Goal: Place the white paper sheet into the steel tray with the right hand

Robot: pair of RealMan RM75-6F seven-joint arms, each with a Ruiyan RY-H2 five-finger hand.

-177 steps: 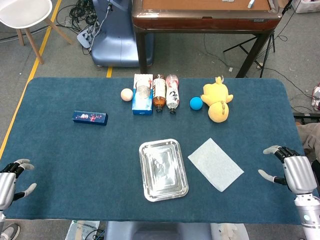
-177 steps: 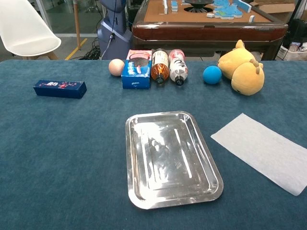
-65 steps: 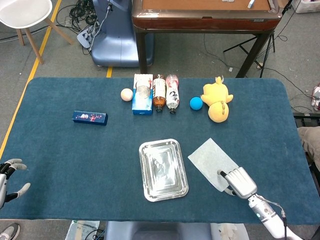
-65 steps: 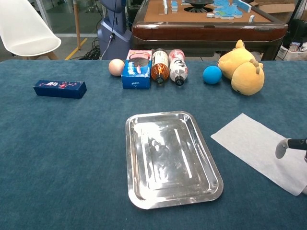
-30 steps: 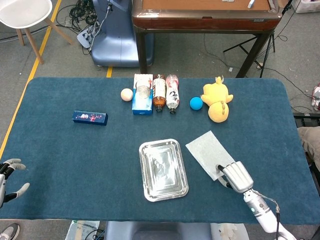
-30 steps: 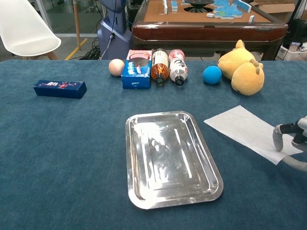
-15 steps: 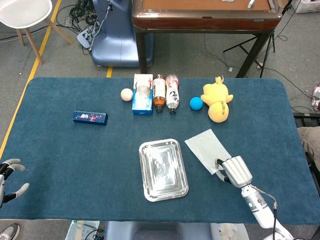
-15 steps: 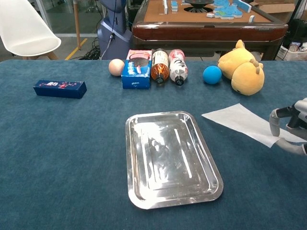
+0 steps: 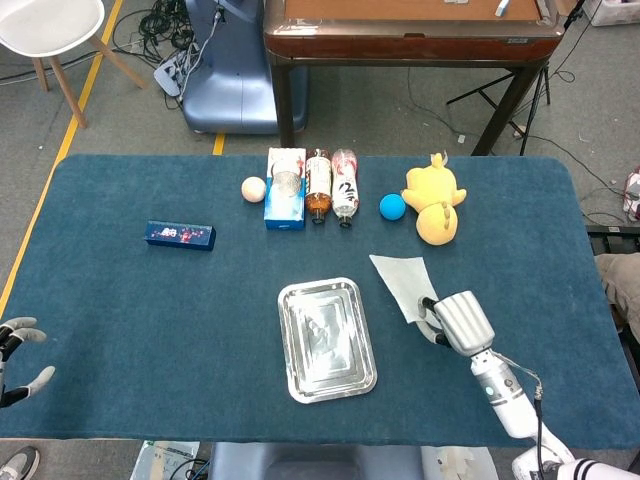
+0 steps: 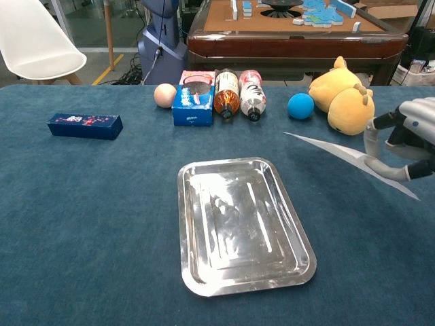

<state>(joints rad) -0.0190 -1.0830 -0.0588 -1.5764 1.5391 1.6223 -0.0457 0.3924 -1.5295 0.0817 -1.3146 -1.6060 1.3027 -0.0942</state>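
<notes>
My right hand (image 9: 455,320) pinches the near edge of the white paper sheet (image 9: 401,279) and holds it lifted off the cloth, just right of the steel tray (image 9: 325,338). In the chest view the sheet (image 10: 326,147) hangs nearly edge-on above the table, with the right hand (image 10: 401,139) gripping it at the far right; the empty tray (image 10: 239,223) lies left of and below it. My left hand (image 9: 15,360) hovers above the table's near left corner with fingers apart, holding nothing.
Along the back stand a peach ball (image 9: 254,188), a blue snack box (image 9: 286,188), two bottles (image 9: 331,187), a blue ball (image 9: 392,207) and a yellow plush toy (image 9: 435,204). A dark blue box (image 9: 180,235) lies at the left.
My right hand has moved toward the tray, lifting the paper sheet off the cloth; the sheet now hangs tilted in the air. The left hand stays put.
</notes>
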